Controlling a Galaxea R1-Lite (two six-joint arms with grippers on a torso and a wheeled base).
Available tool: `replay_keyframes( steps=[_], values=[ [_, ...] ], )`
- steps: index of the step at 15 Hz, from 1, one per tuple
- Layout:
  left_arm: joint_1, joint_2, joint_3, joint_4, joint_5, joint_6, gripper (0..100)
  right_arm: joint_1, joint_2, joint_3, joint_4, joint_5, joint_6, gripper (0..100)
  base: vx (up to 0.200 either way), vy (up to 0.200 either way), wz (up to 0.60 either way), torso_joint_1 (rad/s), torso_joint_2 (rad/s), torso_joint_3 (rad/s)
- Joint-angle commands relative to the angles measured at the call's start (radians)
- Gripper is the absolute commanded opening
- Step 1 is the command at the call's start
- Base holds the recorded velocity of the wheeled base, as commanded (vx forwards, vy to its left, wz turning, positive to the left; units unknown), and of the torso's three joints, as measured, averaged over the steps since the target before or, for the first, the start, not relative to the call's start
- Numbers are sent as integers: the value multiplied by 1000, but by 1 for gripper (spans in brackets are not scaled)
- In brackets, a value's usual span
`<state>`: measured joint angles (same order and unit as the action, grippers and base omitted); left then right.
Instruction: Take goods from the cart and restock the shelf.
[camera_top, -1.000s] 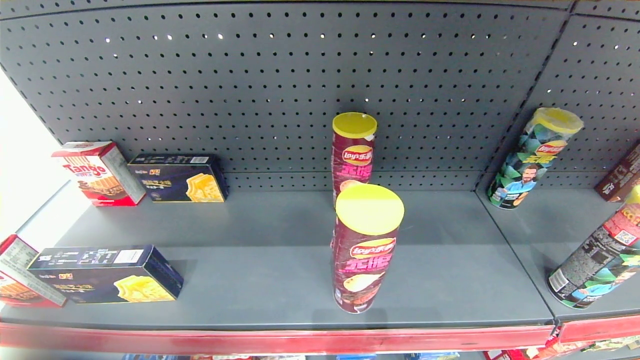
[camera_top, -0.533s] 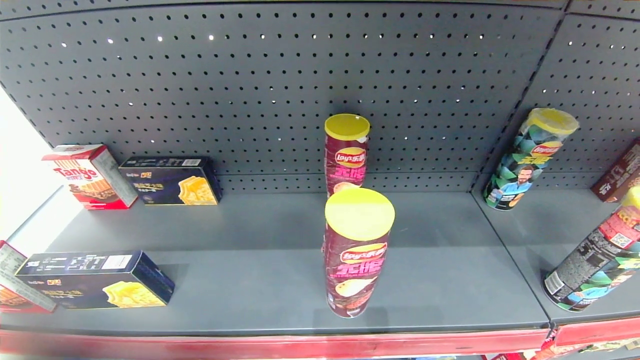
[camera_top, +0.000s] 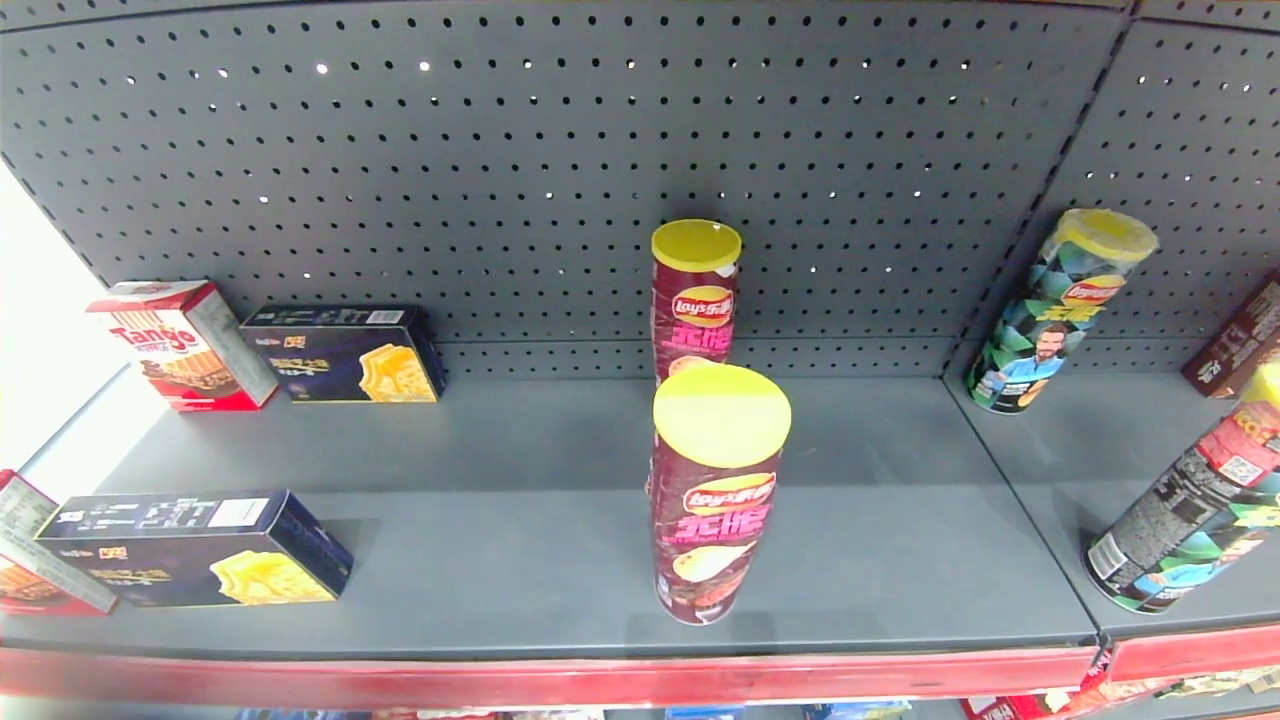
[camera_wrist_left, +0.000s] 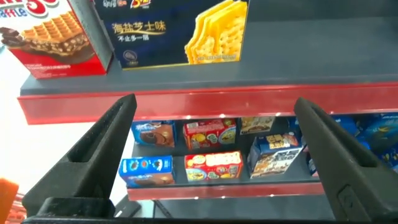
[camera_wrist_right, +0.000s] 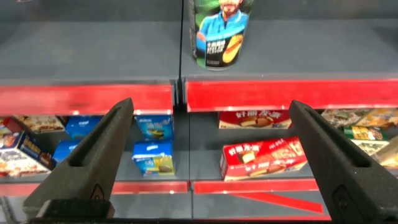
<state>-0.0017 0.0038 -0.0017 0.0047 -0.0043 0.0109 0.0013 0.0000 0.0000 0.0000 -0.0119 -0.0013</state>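
Left wrist view: the left gripper (camera_wrist_left: 214, 102) is spread wide and empty, facing the shelf (camera_wrist_left: 323, 62) at its red front edge, before a dark blue box (camera_wrist_left: 180, 31). The right gripper (camera_wrist_right: 211, 104), likewise spread and empty, faces that edge before a green can (camera_wrist_right: 219, 31). Mid-shelf, the front maroon can (camera_top: 712, 510) stands upright with the rear maroon can (camera_top: 693, 300) behind it.

The front maroon can (camera_top: 712, 520) and the rear maroon can (camera_top: 692, 300) each carry a red-and-yellow oval logo with pink characters beneath. The red wafer box (camera_top: 180, 345) bears a red brand word. The rear dark blue box (camera_top: 345, 355) and the front dark blue box (camera_top: 195, 550) show small yellow print and white label panels. The green can (camera_top: 1050, 320) has the same oval logo, and the rightmost can (camera_top: 1190, 520) has a QR code.
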Motion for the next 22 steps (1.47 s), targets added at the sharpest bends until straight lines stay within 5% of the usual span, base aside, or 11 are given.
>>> replay_keyframes(
  steps=[1, 22],
  values=[
    [0, -1, 0, 0, 0, -2, 100, 0, 0, 0, 0, 0, 0, 100, 0, 0, 0, 0, 0, 0],
    [0, -1, 0, -2, 3, -5, 100, 0, 2, -2, 2, 1, 0, 100, -10, 0, 0, 0, 0, 0]
  ],
)
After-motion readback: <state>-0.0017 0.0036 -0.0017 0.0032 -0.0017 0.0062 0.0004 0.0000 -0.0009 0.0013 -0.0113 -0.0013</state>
